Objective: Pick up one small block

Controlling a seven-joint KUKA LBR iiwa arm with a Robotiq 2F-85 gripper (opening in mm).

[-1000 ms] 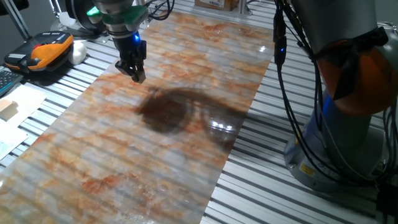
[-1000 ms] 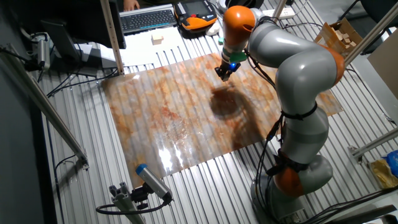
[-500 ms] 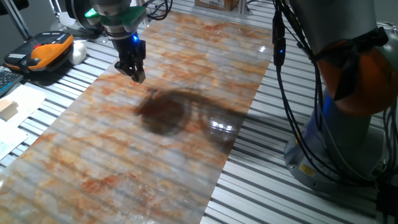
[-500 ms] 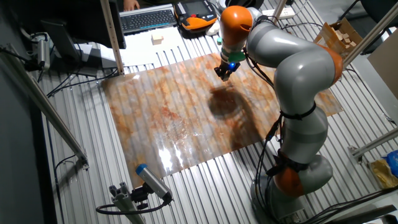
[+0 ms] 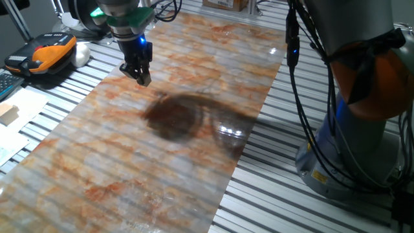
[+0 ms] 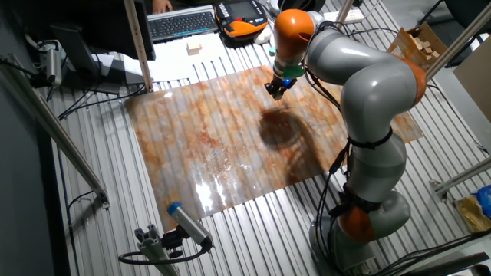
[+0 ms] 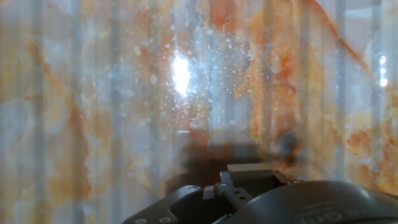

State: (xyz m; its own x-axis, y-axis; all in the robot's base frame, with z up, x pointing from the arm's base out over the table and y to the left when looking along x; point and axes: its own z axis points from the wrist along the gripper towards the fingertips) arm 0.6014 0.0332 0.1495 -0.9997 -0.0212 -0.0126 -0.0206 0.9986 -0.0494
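My gripper (image 5: 143, 79) hangs above the far left part of the marbled orange-grey mat (image 5: 129, 168), well clear of its surface; its dark shadow lies on the mat to the right. It also shows in the other fixed view (image 6: 275, 91). The fingers stand partly open. The small block does not show anywhere on the mat, and I cannot make out whether one is between the fingertips. The hand view shows the gripper's fingertips at the bottom.
A larger pale wooden block (image 5: 8, 114) lies on paper left of the mat, also seen in the other fixed view (image 6: 193, 48). An orange-black handset (image 5: 45, 55) and a keyboard (image 6: 180, 23) lie beyond. A cardboard box of wooden pieces (image 6: 420, 44) stands far right. The robot base (image 5: 352, 142) stands right of the mat.
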